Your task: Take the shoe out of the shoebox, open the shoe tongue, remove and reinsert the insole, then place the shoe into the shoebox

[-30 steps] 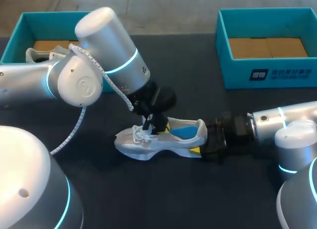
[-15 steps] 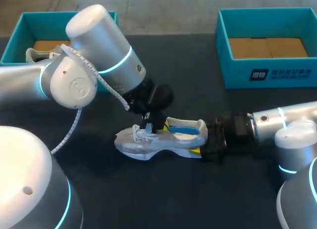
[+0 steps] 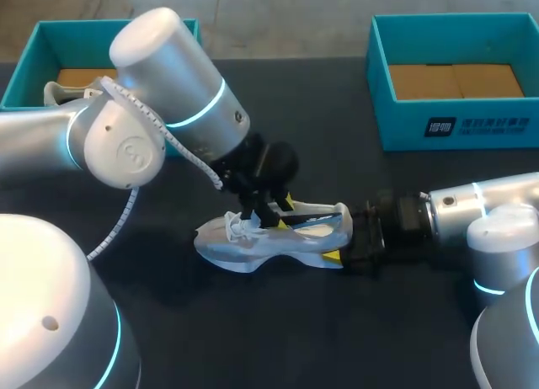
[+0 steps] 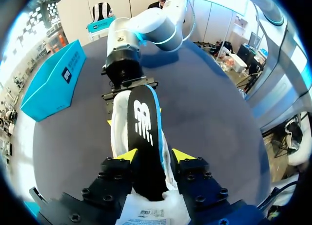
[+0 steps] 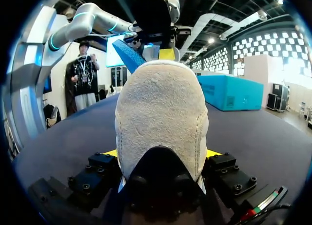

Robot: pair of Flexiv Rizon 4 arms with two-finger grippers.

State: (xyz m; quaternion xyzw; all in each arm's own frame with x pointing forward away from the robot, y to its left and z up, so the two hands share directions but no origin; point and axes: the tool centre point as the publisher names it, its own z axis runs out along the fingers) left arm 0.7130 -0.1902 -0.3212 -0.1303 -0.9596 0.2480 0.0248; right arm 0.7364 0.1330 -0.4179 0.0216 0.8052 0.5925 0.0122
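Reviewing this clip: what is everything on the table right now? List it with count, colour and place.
shoe: 1, white-grey, on its sole at mid-table
insole: 1, black face with blue edge, tilted up out of the shoe
left shoebox: 1, teal, far left of the table
right shoebox: 1, teal, far right of the table
second shoe: 1, white, inside the left shoebox
table: 1, dark
left gripper: 1, yellow-tipped, shut on the insole's sides
right gripper: 1, yellow-tipped, shut on the shoe's heel
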